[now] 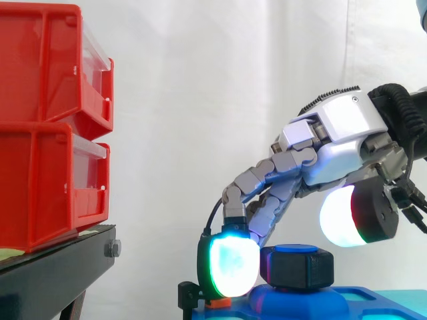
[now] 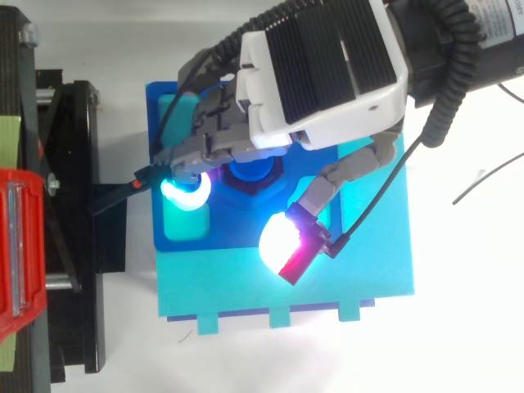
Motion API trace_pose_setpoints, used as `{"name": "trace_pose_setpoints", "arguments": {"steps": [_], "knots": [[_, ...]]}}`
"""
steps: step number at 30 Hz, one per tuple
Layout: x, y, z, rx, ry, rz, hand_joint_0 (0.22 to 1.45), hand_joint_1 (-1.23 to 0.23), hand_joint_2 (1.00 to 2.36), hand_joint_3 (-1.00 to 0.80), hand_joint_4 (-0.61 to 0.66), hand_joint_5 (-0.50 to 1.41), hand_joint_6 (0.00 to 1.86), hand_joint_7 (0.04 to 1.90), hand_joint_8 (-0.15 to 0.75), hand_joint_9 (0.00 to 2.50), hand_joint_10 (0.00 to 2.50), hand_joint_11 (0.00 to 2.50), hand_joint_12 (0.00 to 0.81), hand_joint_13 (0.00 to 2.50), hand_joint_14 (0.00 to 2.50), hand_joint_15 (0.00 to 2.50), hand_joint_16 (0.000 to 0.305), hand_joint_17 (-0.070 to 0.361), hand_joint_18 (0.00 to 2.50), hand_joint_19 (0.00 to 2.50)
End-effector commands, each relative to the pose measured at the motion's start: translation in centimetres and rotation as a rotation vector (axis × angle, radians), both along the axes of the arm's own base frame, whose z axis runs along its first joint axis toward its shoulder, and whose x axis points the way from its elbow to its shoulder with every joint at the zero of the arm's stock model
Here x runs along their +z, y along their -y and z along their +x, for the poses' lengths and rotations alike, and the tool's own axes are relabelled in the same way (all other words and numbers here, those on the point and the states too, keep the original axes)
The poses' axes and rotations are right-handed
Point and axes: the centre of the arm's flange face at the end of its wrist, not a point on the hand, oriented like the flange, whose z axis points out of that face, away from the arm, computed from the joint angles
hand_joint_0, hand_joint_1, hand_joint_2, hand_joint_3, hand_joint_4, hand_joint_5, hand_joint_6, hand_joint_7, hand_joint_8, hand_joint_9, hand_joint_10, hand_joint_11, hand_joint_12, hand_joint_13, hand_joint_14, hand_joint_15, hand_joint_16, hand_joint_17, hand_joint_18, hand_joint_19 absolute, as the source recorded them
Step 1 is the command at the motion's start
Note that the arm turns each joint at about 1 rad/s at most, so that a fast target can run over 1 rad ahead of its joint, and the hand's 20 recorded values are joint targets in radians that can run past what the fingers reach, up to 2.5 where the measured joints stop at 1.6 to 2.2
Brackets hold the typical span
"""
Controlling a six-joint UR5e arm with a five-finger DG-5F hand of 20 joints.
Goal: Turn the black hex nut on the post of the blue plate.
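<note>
Beneath the hand [image 2: 319, 74], the black hex nut [image 1: 297, 268] is half hidden, grip unclear.

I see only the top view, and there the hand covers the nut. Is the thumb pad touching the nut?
Observer: No. From the side, the thumb pad hangs above the nut, to its right, clear of it.
Operator: And the finger pad?
Observer: The finger pad is down at the nut's height, close by its left side; contact I cannot tell.
Operator: How does the nut sit?
Observer: On a raised part of the plate, with the blue top of the post just above it.
</note>
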Motion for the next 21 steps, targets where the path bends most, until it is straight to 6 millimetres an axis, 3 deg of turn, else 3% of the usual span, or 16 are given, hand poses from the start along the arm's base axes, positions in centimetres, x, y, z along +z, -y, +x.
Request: {"name": "trace_pose_setpoints", "arguments": {"steps": [1, 21], "knots": [[0.1, 0.0, -0.2, -0.001, -0.014, 0.001, 0.49, -0.45, 1.0, -0.5, 0.2, -0.13, 0.5, 1.03, 0.202, 0.57, 0.01, 0.22, 0.278, 0.62, 0.01, 0.35, 0.023, 0.053, 0.12, 0.37], [0.3, 1.8, -0.7, -0.007, -0.015, -0.016, 0.49, -0.45, 1.0, -0.5, 0.19, -0.12, 0.5, 1.04, 0.204, 0.58, 0.01, 0.23, 0.277, 0.62, 0.01, 0.35, 0.023, 0.052, 0.12, 0.37]]}}
